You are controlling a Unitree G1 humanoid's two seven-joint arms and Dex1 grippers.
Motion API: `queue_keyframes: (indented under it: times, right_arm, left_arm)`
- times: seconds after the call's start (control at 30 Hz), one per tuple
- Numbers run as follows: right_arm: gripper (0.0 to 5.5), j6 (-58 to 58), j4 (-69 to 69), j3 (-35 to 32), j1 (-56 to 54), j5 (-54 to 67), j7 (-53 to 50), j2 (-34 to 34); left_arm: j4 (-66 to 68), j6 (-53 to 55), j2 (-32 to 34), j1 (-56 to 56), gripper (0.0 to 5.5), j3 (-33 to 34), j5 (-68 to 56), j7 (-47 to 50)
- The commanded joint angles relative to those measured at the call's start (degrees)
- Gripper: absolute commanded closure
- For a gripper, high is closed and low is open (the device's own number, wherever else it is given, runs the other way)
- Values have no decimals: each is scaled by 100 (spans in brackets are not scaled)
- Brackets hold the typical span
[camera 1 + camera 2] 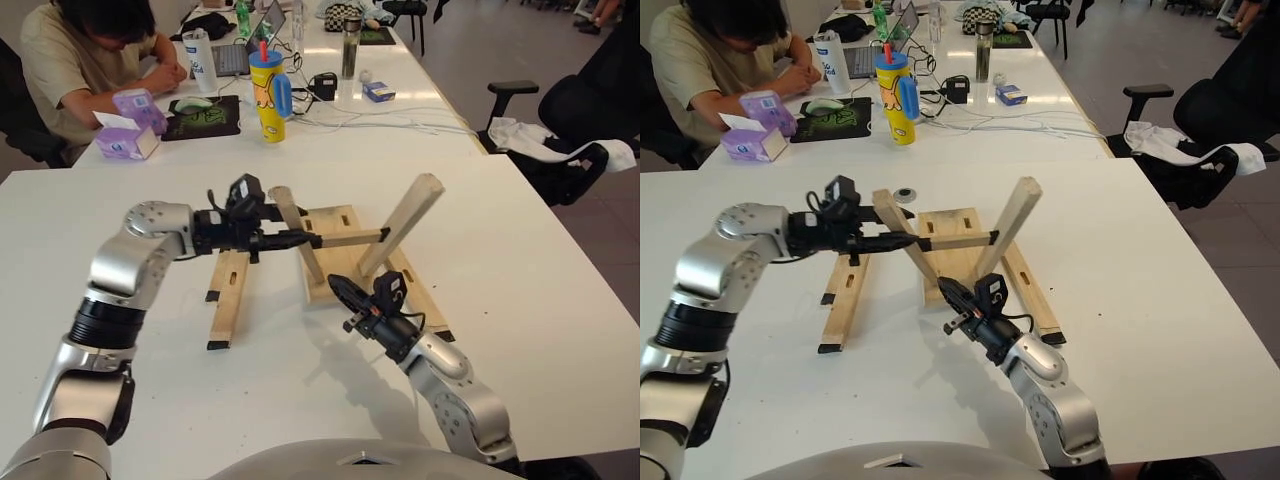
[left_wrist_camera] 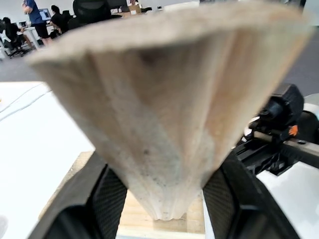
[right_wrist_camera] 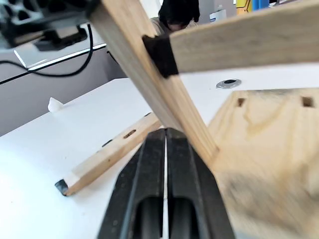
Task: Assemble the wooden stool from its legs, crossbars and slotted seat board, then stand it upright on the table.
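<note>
Partly built stool on the table (image 1: 520, 260). The seat board (image 1: 338, 220) lies flat on the table and serves as the reference for all positions.

- Held leg (image 1: 288, 210): rises from the near left part of the board and tilts to the left. The left hand (image 1: 298, 239) grasps it from the left of the board, at crossbar height. In the left wrist view the wood sits clamped between the dark fingers (image 2: 107, 199).
- Crossbar (image 1: 350, 238): roughly level above the board. One dark end meets the held leg and the other meets the second leg.
- Second leg (image 1: 405, 222): stands on the near right part of the board. It leans to the right, and its top end is higher than that of the held leg.
- Right hand (image 1: 336, 285): clenched and grasping nothing, low at the near edge of the board. In the right wrist view its fingers (image 3: 149, 169) lie pressed together, with their tips just beside the foot of the held leg.
- Loose leg (image 1: 228, 295): flat on the table just left of the board, slots facing up.
- Other loose leg (image 1: 1032, 292): flat along the right edge of the board.
- Small round disc (image 1: 905, 194): on the table just behind the board.
</note>
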Motion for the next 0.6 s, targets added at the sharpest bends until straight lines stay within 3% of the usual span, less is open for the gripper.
queue_keyframes:
  times: [0.03,0.4,0.57,0.6]
  right_arm:
    - [550,13,406,35,-201,-403,-408,41]
    - [550,-42,1820,360,-876,-1256,-860,269]
    - [550,231,1996,660,-696,-1490,-761,69]
    - [550,304,2049,712,-701,-1542,-743,40]
  left_arm:
    - [-359,267,233,22,349,116,-57,-127]
    - [512,-593,95,736,349,-447,648,-453]
    - [367,-434,-16,823,349,-219,413,-144]
    - [293,-423,-86,822,311,-109,357,16]
